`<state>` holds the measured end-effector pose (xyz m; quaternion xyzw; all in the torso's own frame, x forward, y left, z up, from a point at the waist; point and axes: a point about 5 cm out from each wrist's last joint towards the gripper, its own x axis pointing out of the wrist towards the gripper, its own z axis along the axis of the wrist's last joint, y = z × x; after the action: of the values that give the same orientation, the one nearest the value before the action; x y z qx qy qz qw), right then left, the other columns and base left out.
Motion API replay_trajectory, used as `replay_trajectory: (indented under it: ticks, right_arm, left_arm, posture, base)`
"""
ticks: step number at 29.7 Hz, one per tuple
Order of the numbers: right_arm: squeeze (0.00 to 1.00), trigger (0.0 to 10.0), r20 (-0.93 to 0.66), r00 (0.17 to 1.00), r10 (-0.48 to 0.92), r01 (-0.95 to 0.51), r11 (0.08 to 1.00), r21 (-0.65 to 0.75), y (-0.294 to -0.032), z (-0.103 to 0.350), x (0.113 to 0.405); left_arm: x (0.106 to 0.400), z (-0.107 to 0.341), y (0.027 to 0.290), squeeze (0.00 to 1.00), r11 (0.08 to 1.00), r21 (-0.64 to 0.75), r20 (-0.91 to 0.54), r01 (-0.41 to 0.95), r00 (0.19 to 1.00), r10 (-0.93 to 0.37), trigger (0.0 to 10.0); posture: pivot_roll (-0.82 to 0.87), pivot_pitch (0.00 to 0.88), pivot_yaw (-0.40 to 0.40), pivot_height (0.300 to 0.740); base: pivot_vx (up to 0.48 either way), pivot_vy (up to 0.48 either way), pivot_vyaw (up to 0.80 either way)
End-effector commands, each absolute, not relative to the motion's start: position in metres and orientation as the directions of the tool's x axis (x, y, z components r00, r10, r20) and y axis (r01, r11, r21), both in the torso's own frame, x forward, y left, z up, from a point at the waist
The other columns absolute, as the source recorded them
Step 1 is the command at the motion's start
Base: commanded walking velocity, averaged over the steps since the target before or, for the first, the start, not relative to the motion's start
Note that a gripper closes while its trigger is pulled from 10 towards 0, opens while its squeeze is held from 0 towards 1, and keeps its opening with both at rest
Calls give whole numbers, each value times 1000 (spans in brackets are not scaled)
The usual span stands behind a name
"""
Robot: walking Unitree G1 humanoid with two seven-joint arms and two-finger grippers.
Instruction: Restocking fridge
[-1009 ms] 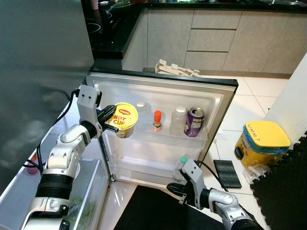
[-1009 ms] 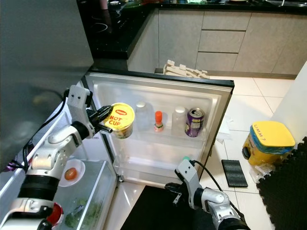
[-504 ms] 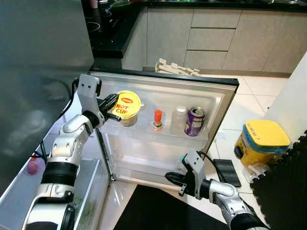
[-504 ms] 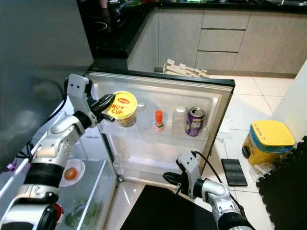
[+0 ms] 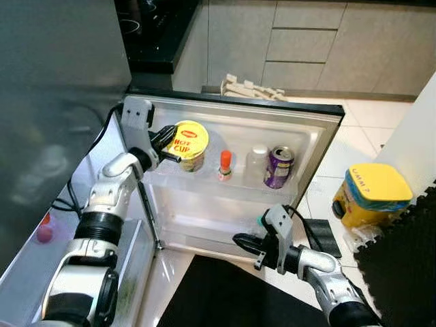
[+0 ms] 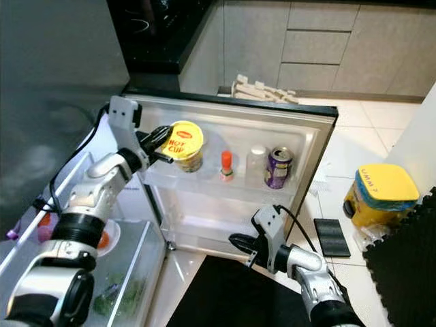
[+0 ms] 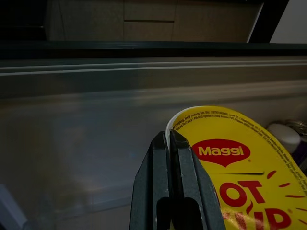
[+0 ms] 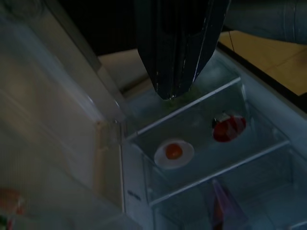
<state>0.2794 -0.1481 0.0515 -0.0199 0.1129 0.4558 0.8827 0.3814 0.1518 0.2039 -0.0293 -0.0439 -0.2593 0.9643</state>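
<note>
A yellow Maggi Hot Cup noodle cup (image 5: 189, 141) is held nearly upright above the left end of the open fridge door's upper shelf (image 5: 204, 185). My left gripper (image 5: 167, 140) is shut on the cup's rim, and the left wrist view shows its fingers (image 7: 163, 163) pinching the cup (image 7: 230, 163) at the lid's edge. Along the same shelf stand a small red-capped bottle (image 5: 224, 164), a clear bottle (image 5: 257, 163) and a purple can (image 5: 278, 167). My right gripper (image 5: 240, 240) hangs low in front of the door's bottom shelf, shut and holding nothing.
A green-capped bottle (image 5: 261, 221) sits in the lower door shelf. The fridge interior on the left holds a plate with a tomato (image 8: 173, 152) and a glass-topped drawer (image 5: 129, 272). On the floor are a black mat (image 5: 218, 303), a small black pad (image 5: 317, 231) and a yellow container (image 5: 371, 194).
The left gripper has carried the cup a little to the right over the upper door shelf. The camera has shifted a little. The right gripper has risen a little.
</note>
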Motion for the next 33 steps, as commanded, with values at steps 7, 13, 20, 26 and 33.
replay_trajectory:
  ticks: [7,13,20,26,33]
  right_arm:
    - [0,10000,-74,577,813,-817,576,-45,-152,101,288]
    - [0,10000,-60,562,825,-826,556,-92,-159,118,282]
    - [0,10000,-102,531,841,-847,526,-71,-169,123,272]
    - [0,10000,-118,535,837,-845,532,-58,-179,128,266]
    - [0,10000,-118,547,828,-837,545,-54,-184,134,264]
  left_arm:
    - [396,210,140,0,866,18,87,499,862,-499,10000]
    - [402,217,149,0,887,39,93,460,882,-462,10000]
    - [405,219,159,0,902,62,87,427,898,-431,10000]
    - [406,217,172,0,921,60,58,385,920,-388,10000]
    - [408,206,176,0,928,-64,-7,366,930,-367,10000]
  posture:
    - [1,130,24,740]
    - [0,133,28,740]
    - [0,142,35,740]
    - [-3,151,39,740]
    - [-7,161,41,740]
  base:
    - [0,0,0]
    - [0,0,0]
    - [0,0,0]
    - [0,0,0]
    - [0,0,0]
